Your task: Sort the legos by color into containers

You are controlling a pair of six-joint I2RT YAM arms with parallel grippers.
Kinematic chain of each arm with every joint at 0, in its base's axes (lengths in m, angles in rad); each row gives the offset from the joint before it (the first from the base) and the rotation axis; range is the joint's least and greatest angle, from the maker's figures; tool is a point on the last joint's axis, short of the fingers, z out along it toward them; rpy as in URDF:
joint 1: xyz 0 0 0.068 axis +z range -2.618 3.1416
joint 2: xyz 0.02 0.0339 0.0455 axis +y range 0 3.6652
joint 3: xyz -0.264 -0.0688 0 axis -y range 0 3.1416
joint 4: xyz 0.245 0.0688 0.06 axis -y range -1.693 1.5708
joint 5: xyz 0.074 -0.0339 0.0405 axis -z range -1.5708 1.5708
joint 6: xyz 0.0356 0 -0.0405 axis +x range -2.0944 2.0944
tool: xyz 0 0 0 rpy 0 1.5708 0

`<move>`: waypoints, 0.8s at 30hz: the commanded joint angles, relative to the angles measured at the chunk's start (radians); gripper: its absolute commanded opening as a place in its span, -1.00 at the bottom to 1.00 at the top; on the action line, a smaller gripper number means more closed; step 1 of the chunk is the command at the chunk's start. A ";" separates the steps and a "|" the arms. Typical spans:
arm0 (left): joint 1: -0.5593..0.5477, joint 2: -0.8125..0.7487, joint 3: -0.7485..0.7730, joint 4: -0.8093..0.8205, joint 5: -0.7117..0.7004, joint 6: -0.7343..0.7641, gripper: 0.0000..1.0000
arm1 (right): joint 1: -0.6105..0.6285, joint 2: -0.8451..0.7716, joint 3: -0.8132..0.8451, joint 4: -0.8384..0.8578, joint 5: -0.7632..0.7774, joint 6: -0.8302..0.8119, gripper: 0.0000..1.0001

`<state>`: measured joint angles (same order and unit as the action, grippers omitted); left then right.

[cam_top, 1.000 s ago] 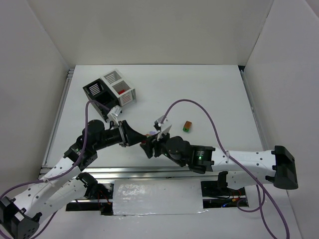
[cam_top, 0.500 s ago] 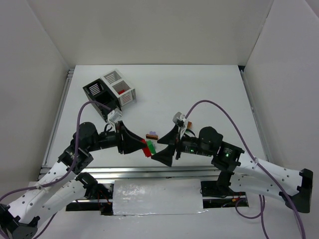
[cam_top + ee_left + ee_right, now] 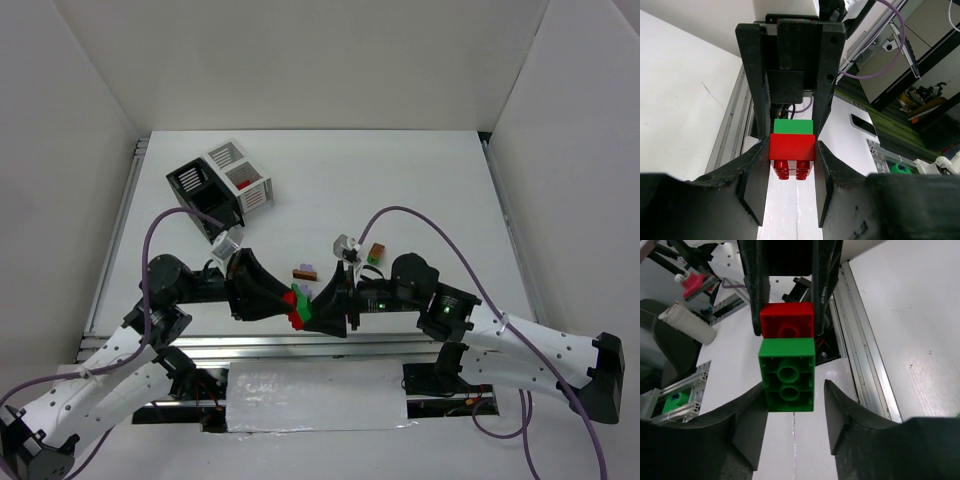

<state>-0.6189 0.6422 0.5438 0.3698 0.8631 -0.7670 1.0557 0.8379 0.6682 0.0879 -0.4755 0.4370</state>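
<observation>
Two joined legos hang above the table's near edge: a red brick (image 3: 792, 150) with a green brick (image 3: 793, 126) stuck on its far side. My left gripper (image 3: 791, 159) is shut on the red brick (image 3: 291, 300). My right gripper (image 3: 795, 386) faces it, fingers around the green brick (image 3: 787, 375). One finger touches it, and a gap shows at the other. A brown and purple lego (image 3: 305, 271) and an orange and green lego (image 3: 376, 254) lie on the table. The containers, one black (image 3: 198, 188) and one white (image 3: 243, 172), stand at the back left.
Something red lies in the white container. Both arms meet nose to nose near the front metal rail (image 3: 370, 345). White walls enclose the table on three sides.
The right gripper pulled back and opened wide, then came in around the green brick with its jaws narrowed. The left gripper kept hold of the red brick and rose.
</observation>
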 commanded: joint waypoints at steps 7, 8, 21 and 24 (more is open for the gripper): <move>-0.010 0.004 -0.008 0.063 0.033 0.003 -1.00 | -0.005 -0.045 -0.021 0.137 -0.002 0.011 0.30; -0.010 0.007 -0.010 0.066 0.033 0.002 -1.00 | -0.003 -0.045 -0.021 0.138 0.001 0.012 0.34; -0.012 0.005 0.059 -0.121 -0.096 0.104 -1.00 | -0.032 -0.124 -0.104 0.142 0.226 -0.007 -1.00; -0.010 -0.003 0.117 -0.288 -0.283 0.153 -1.00 | -0.103 -0.226 -0.162 0.122 0.303 0.023 -1.00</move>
<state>-0.6254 0.6567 0.5697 0.2115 0.7437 -0.6971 1.0027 0.6975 0.5407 0.1822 -0.3042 0.4522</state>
